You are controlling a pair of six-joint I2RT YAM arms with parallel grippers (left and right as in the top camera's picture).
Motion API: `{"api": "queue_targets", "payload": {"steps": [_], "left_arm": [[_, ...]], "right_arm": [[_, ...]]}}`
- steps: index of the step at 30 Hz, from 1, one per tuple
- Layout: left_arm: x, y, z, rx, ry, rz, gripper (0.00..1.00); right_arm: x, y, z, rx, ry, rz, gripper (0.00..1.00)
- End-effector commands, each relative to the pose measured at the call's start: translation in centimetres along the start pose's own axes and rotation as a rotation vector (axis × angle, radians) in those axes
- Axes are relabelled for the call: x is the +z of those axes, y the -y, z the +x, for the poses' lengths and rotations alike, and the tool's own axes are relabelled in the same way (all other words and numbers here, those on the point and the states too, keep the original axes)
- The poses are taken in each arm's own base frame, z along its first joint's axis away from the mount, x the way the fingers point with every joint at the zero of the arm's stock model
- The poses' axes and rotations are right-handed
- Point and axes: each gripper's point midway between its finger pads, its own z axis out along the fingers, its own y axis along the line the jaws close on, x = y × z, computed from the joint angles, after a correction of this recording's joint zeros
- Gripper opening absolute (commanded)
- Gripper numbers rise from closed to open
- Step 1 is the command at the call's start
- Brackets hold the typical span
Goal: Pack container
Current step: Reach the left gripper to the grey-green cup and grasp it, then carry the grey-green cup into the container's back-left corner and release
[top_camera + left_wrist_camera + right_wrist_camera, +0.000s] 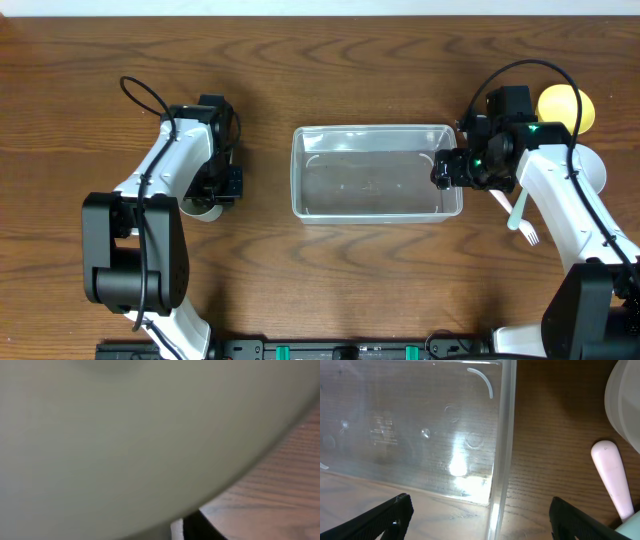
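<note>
My right arm reached in from the right side, and my right gripper (443,170) sat at the right end of the container (370,129), its fingers (390,515) spread wide either side of that clear wall. My left arm bent down over a white bowl (200,209). My left gripper (225,185) was nearly together, though pale blur filled its camera. The container lay mid-way across the brown wooden table (300,270).

Right tool (479,510) spread wide; left tool (224,186) nearly shut; both arms bent
</note>
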Motion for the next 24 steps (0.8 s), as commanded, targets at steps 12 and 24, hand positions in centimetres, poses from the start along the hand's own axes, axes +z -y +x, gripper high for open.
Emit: {"api": "queue_targets", "payload": {"steps": [12,24], "left_arm": [[0.4,-0.4,0.8,-0.006,-0.038,-0.012,0.06],[-6.2,-0.9,1.5,-0.021,0.183,0.021,0.06]], "right_arm": [[-0.3,0.0,-0.4,0.001,0.009,0.006,0.88],[-0.3,0.0,-0.4,0.000,0.010,0.007,0.89]]}}
